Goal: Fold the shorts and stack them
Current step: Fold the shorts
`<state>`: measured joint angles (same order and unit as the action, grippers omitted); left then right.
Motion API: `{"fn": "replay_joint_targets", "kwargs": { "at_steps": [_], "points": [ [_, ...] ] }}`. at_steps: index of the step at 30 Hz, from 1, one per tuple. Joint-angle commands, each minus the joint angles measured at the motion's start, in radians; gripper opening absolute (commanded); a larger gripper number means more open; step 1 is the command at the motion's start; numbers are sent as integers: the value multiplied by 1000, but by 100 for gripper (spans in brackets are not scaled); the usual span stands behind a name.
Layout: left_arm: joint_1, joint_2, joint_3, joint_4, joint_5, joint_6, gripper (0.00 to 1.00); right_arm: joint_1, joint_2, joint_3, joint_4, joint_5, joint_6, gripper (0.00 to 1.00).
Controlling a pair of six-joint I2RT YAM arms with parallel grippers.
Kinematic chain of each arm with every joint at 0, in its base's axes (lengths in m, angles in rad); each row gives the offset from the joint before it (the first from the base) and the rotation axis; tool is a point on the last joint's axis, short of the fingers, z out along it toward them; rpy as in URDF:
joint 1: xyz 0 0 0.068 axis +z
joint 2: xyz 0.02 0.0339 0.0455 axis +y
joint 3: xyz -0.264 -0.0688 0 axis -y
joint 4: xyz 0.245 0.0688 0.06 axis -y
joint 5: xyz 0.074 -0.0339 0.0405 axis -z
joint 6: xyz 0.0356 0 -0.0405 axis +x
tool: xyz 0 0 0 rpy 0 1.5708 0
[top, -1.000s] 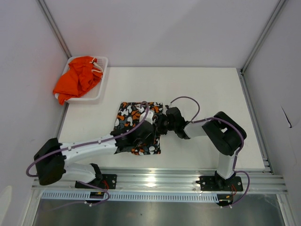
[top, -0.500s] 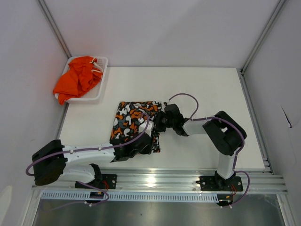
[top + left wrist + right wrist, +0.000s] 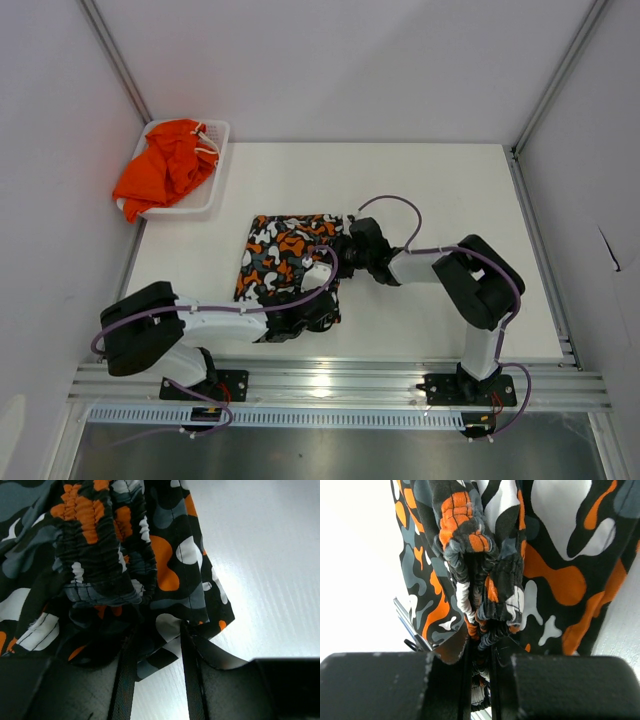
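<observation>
I have the patterned fabric shorts in orange, black, white and grey blotches lying on the white table, just left of the middle of the overhead frame. They look partly folded, with their lower right corner under the left arm.

The left gripper sits at that lower right corner. In its wrist view, the left gripper has its two dark fingers drawn in narrow, with the patterned cloth between them but not yet pinched. A white-lined flap of hem sticks out to the right. The gathered waistband hangs in the upper left of that frame, with bare table to the right.

The right gripper comes in from the right and meets the shorts at their right edge, just above the left gripper. From its wrist camera, the right gripper is nearly closed. Its fingers clamp the crinkled elastic waistband of the patterned shorts, which rises in a ridge up the middle of the frame.

The plain bright orange shorts with a white drawstring are heaped in the white plastic mesh basket at the upper left of the overhead frame, well apart from both grippers. Part of them spills over the basket's left rim.
</observation>
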<state>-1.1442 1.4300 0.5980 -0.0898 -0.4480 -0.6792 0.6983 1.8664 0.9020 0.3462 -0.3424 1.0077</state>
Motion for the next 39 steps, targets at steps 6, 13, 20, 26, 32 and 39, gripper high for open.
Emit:
{"fn": "replay_joint_targets", "kwargs": {
  "at_steps": [6,13,20,26,32,39],
  "points": [
    [-9,52,6,76,-15,-59,40,-26,-26,87,-82,-38,-78,0],
    [-11,21,-21,85,-12,-63,40,-68,-3,149,-159,-98,-155,0],
    [-11,23,-21,84,-17,-69,39,-89,-10,183,-228,-96,-208,0],
    [-12,38,-10,75,-20,-72,40,-100,-16,121,-193,-92,-199,0],
    [-11,47,-3,70,-23,-77,39,-100,-21,68,-165,-69,-199,0],
    [-12,37,-4,71,-17,-74,39,-103,-1,21,-124,-46,-195,0]
  ]
}}
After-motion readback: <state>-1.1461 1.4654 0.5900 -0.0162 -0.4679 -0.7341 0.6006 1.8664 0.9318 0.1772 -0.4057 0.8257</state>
